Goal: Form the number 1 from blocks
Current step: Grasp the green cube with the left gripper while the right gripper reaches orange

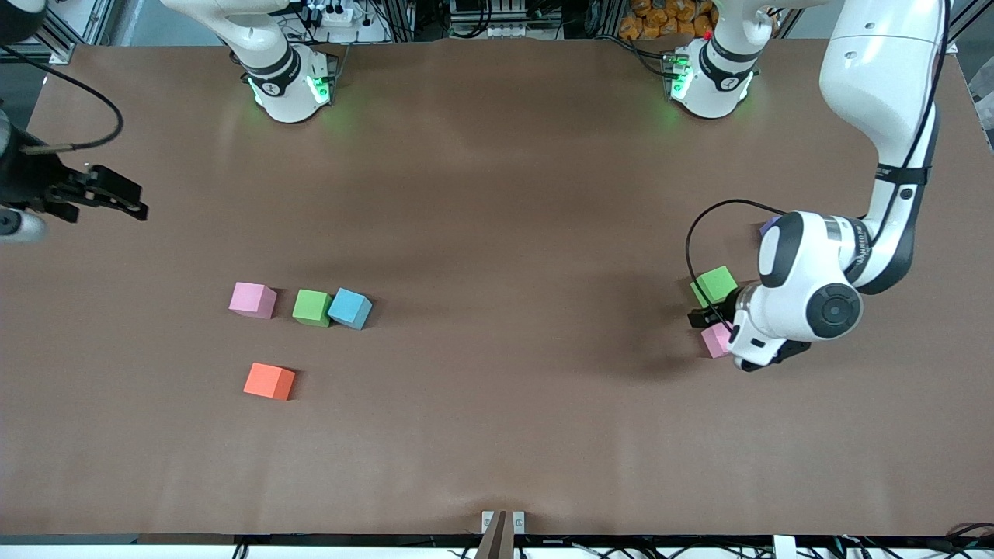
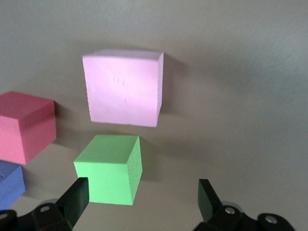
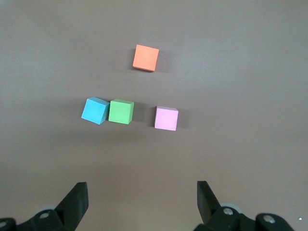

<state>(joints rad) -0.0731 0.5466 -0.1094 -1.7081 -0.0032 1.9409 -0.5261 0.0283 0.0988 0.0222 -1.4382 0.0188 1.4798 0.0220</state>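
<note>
My left gripper (image 2: 139, 195) hangs wide open, empty, over the green block (image 2: 109, 168) beside a pink block (image 2: 122, 87), while my right gripper (image 3: 142, 202) moves, spread open too.

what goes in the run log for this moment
left gripper: open over green block, by pink block | right gripper: open, moving
</note>
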